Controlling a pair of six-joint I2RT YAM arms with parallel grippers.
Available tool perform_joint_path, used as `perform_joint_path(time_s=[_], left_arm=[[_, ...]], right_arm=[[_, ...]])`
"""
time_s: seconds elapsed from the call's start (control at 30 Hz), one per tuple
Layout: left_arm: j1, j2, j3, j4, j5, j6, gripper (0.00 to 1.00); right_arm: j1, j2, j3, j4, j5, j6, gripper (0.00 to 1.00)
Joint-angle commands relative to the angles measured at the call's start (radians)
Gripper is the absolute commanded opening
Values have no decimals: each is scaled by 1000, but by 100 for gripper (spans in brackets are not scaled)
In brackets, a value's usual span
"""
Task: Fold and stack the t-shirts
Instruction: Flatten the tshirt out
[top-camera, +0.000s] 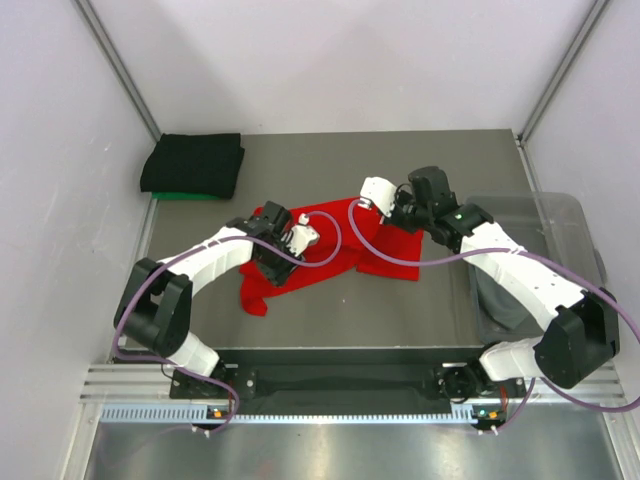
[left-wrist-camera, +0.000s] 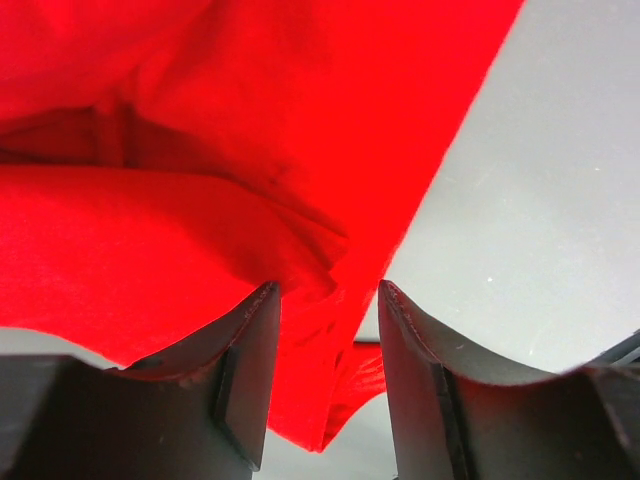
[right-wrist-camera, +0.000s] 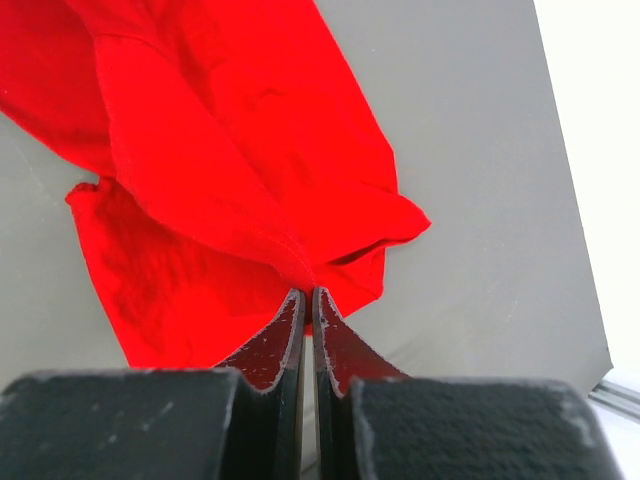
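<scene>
A large bright red t-shirt (top-camera: 325, 255) lies crumpled at the middle of the table. My left gripper (top-camera: 283, 255) is over its left part; in the left wrist view (left-wrist-camera: 328, 290) the jaws stand apart with a hanging fold of the red t-shirt (left-wrist-camera: 200, 150) between them, not pinched. My right gripper (top-camera: 390, 215) is at the shirt's right part; in the right wrist view (right-wrist-camera: 308, 292) it is shut on a ridge of the red t-shirt (right-wrist-camera: 230, 150). A folded black t-shirt (top-camera: 192, 163) lies on a green one (top-camera: 185, 196) at the back left.
A clear plastic bin (top-camera: 560, 215) stands at the right edge with grey cloth (top-camera: 500, 300) inside. White walls close in the back and sides. Bare grey table (top-camera: 400, 320) shows in front of the red shirt.
</scene>
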Motion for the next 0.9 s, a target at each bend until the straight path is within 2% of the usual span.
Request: perform_joint_path(time_s=[0.0,0.5,0.6,0.67,0.83,0.87], left_arm=[[-12,4,31,-16,-9,-9,49],[-22,46,28,12,-104,-12,40],[-22,41,29,13,-107,-14,36],[-22,44,29,13,-108,-14,28],[-21,50,37,10,-101,-15,20],[-22,53,38,9,-99,-14,16]], right_arm=[[-9,-38,-3,41,-20,17,0],[-12,-41,-14,48,-29,20,0],[-12,-38,-16,50,-33,24,0],[-12,-36,-16,50,-33,26,0],[-13,-45,-20,53,-33,29,0],[-12,-44,-20,55,-33,29,0]])
